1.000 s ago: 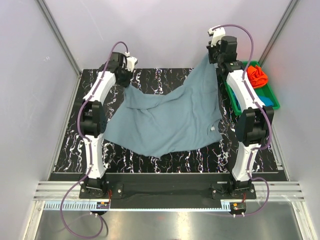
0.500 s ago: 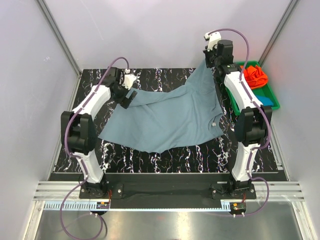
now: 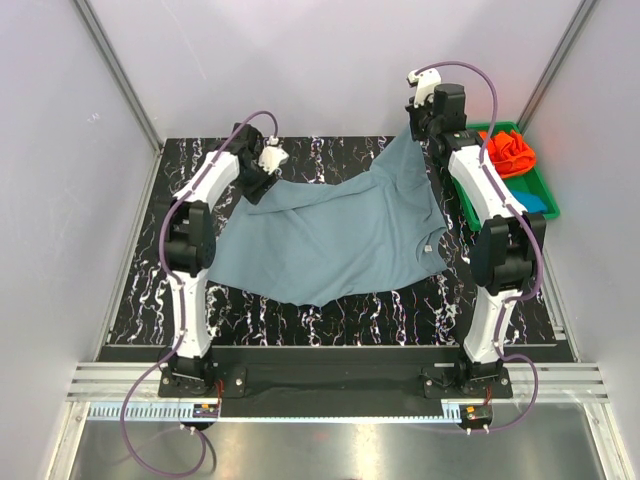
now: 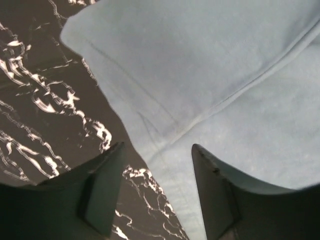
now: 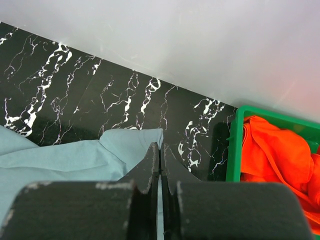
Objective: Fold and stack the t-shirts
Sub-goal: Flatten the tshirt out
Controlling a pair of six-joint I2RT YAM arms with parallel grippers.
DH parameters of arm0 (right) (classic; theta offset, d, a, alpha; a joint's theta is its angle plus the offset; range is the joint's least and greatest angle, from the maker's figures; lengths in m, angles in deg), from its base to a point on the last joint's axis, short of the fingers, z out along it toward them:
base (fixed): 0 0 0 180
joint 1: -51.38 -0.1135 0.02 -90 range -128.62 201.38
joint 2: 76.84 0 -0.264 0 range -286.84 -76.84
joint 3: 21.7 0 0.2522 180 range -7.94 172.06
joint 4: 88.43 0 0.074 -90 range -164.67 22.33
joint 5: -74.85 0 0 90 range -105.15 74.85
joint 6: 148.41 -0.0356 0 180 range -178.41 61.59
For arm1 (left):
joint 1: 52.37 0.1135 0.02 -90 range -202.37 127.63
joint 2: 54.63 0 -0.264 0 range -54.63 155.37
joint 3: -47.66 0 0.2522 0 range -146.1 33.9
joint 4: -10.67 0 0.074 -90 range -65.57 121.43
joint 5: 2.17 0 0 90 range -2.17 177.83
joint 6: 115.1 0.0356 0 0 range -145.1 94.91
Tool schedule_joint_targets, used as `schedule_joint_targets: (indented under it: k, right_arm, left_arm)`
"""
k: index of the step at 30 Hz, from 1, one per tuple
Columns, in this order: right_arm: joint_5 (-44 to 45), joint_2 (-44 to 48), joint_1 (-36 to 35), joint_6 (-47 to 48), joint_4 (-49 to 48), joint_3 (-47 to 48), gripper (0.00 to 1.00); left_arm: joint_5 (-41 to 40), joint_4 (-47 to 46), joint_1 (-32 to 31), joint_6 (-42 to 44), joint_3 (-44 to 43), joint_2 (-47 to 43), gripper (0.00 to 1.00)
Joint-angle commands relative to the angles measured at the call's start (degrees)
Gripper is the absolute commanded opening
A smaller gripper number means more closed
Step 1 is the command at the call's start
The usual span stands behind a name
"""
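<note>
The dusty grey-blue t-shirt point(image 3: 335, 235) lies spread over the black marbled table, its small white neck label point(image 3: 428, 248) near the right edge. My right gripper point(image 3: 420, 128) is shut on the shirt's far right corner point(image 5: 135, 145) and holds it lifted at the back. My left gripper point(image 3: 257, 187) is open just above the shirt's far left corner point(image 4: 165, 75), holding nothing; its fingers point(image 4: 212, 185) straddle the shirt's edge. The orange t-shirt point(image 3: 514, 152) and the teal-blue t-shirt point(image 3: 540, 203) lie in the green tray.
The green plastic tray point(image 3: 466, 195) stands at the table's right side, next to my right arm; its rim shows in the right wrist view point(image 5: 234, 145). White walls close in the back and sides.
My left gripper has let go of the shirt's left corner, which dropped flat on the table, and has moved down and toward the front of the table. My right gripper still holds its corner, shifted slightly left.
</note>
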Motion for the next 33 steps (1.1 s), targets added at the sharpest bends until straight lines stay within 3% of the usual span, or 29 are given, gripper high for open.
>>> schedule_joint_targets:
  k: [1, 12, 28, 32, 33]
  right_arm:
    - [-0.52, 3.98, -0.72, 0.09, -1.46, -0.21, 0.00]
    - [-0.95, 2.84, -0.72, -0.17, -1.37, 1.10, 0.00]
    - [-0.52, 2.93, -0.72, 0.45, -1.46, 0.14, 0.00]
    - [-0.69, 2.57, -0.72, 0.45, -1.37, 0.31, 0.00]
    - [-0.78, 2.57, -0.81, 0.36, -1.37, 0.49, 0.00]
  left_arm:
    - [0.53, 5.94, 0.11, 1.45, -5.71, 1.62, 0.58]
    - [0.97, 5.41, 0.20, 1.80, 1.32, 0.74, 0.60]
    - [0.63, 9.19, 0.46, 2.68, -8.87, 9.79, 0.58]
    - [0.80, 9.54, 0.81, 2.50, -9.66, 11.02, 0.50]
    - [0.89, 9.80, 0.99, 2.41, -10.54, 11.37, 0.44]
